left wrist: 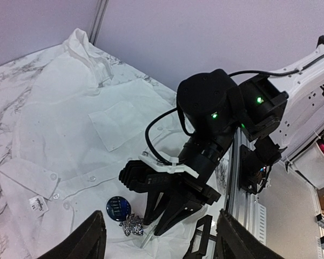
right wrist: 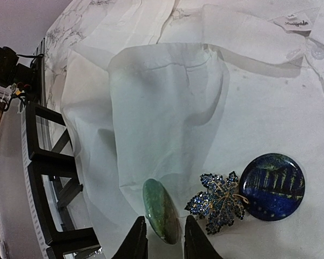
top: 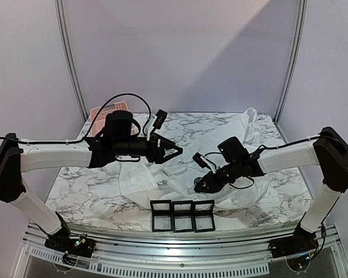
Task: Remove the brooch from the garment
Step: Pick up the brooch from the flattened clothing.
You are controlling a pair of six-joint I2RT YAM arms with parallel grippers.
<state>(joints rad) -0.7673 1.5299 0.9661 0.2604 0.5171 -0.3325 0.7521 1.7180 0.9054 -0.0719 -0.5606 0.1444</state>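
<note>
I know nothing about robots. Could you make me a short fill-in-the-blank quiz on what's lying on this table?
Between the fingers of the right gripper sits an oval brooch coloured ___.
The leaf-shaped brooch lies beside a round ___ badge.
The black tray at the table's near edge has ___ compartments.
All three pieces rest on a ___ shirt.

Missing words: green; blue; three; white.

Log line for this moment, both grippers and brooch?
left gripper: open, above garment | right gripper: fingers straddling green oval brooch, grip unconfirmed | brooch: on garment, beside blue leaf brooch
</note>
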